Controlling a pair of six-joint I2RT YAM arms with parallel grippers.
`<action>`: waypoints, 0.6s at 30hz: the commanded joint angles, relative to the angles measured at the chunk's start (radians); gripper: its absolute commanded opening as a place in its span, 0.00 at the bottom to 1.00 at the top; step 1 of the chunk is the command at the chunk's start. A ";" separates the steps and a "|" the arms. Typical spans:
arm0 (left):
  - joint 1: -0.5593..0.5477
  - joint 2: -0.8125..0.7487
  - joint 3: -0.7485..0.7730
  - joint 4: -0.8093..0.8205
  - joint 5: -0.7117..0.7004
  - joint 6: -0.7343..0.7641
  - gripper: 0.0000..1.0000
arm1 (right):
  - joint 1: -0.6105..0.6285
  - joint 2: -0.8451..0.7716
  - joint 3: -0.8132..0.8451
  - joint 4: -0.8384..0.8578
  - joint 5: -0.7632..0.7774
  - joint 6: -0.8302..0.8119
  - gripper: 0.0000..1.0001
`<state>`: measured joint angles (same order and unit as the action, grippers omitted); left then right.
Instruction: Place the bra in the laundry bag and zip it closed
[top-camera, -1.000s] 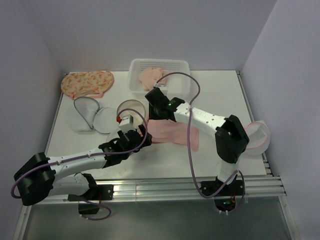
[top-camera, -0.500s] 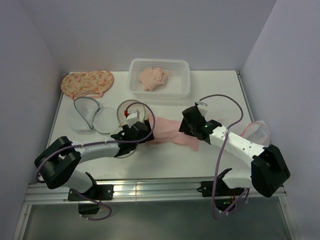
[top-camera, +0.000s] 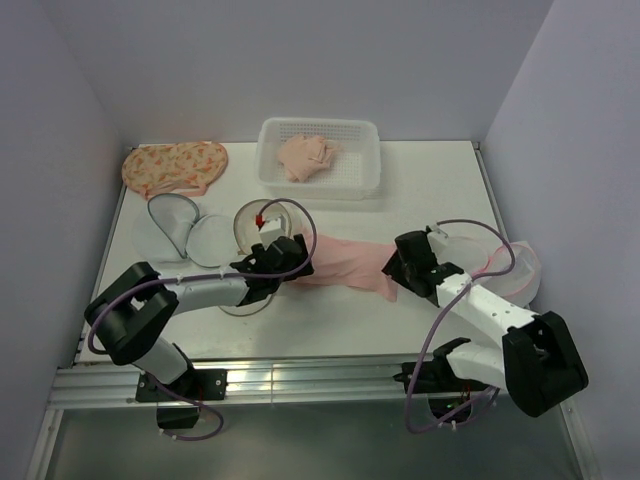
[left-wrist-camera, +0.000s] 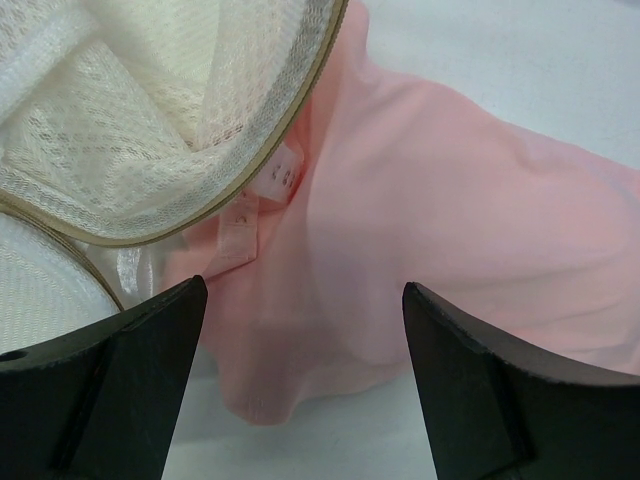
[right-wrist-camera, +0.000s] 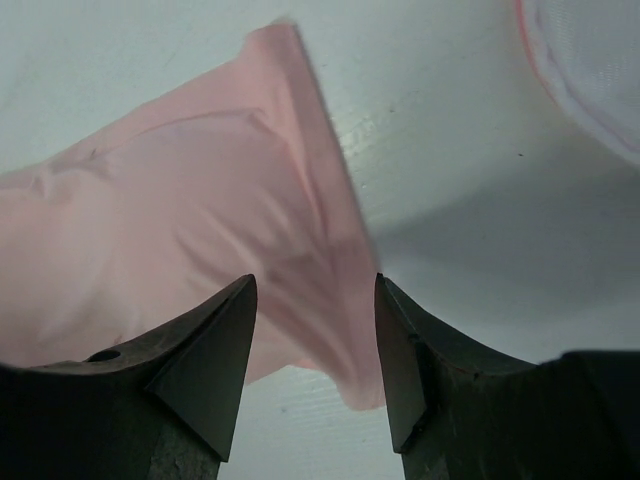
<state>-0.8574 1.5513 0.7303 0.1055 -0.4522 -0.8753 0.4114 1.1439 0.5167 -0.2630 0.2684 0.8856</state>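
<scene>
Step in hand, as I read it: feed the bra (top-camera: 345, 262) into the laundry bag (top-camera: 245, 218). Not in yet. The bra lies flat on the table (top-camera: 430, 190), stretched between the two arms. Its hook end is right at the bag's tan rim, and part of it looks tucked just under the rim in the left wrist view.

Left gripper (left-wrist-camera: 300, 300): jaws spread wide, empty. It hovers over the bra's hook end, just beside the bag mouth. No cloth between the fingers that I can see.

Right gripper (right-wrist-camera: 312, 290): jaws moderately apart, nothing clamped. It sits above the bra's far end. Can't tell whether the fingers touch the cloth.

To do it well:
- Left should pinch the rim or upper mesh flap and lift, so the mouth gapes. The flap droops over the opening now.
- Right should grab the far end low, bunch it and push toward the mouth. Don't drag it flat, or it will ride under the bag.
- Keep the hook tab off the zip track.
</scene>
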 joint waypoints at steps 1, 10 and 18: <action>0.006 0.016 0.038 0.034 0.018 0.019 0.86 | -0.054 -0.003 -0.049 0.102 -0.014 0.032 0.57; 0.009 0.046 0.043 0.036 0.027 0.021 0.86 | -0.103 0.063 -0.057 0.212 -0.035 0.023 0.54; 0.012 0.056 0.043 0.031 0.026 0.024 0.85 | -0.105 0.152 -0.052 0.258 -0.023 0.024 0.39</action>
<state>-0.8497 1.6020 0.7364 0.1085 -0.4324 -0.8730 0.3134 1.2690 0.4511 -0.0444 0.2207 0.9005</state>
